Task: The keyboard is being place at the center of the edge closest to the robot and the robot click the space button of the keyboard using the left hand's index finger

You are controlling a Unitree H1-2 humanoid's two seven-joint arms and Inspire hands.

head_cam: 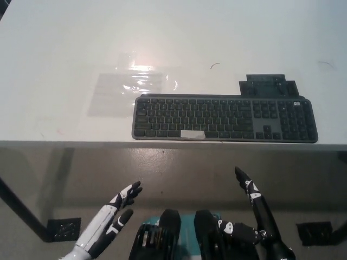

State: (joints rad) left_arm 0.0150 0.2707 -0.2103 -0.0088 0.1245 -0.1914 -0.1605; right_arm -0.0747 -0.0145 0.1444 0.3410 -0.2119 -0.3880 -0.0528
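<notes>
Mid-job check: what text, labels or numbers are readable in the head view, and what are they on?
Nothing reads clearly.
Key legends on the keyboard: too small and blurred to read.
Small pale label at the keyboard's far right corner: blurred, unreadable.
Pale patch on the keyboard's front row: no writing visible.
Clear plastic sheet on the table: no writing visible.
</notes>
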